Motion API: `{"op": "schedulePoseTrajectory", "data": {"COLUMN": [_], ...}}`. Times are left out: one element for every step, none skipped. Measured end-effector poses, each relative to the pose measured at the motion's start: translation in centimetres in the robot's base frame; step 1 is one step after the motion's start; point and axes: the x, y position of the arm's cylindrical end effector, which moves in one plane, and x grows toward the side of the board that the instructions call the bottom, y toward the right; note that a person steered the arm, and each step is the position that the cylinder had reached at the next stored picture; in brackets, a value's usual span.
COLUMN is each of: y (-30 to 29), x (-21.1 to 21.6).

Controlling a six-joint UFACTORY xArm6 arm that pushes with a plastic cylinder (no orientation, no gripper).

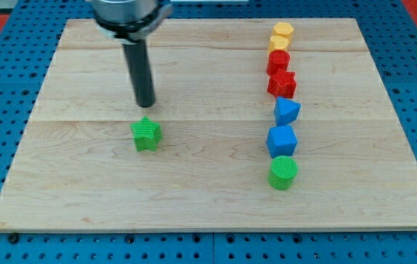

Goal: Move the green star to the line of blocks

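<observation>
The green star (146, 134) lies on the wooden board (84, 183), left of centre. My tip (145, 105) stands just above the star in the view, a small gap apart from it. The line of blocks runs top to bottom on the view's right: a yellow hexagon (283, 31), a yellow heart-like block (278, 44) just in front of it, a red cylinder (278, 61), a red star (283, 83), a blue triangular block (286, 111), a blue cube (282, 139) and a green cylinder (283, 172) at the bottom end.
The board lies on a blue perforated table (3, 73). The arm's dark rod (139, 70) comes down from the view's top left.
</observation>
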Motion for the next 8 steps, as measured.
{"op": "schedulePoseTrajectory", "data": {"y": [-0.1, 8.5, 10.6, 16.0, 15.0, 6.4, 10.4, 16.9], "x": [6.6, 8.1, 8.2, 13.1, 14.1, 14.2, 17.4, 17.3]}}
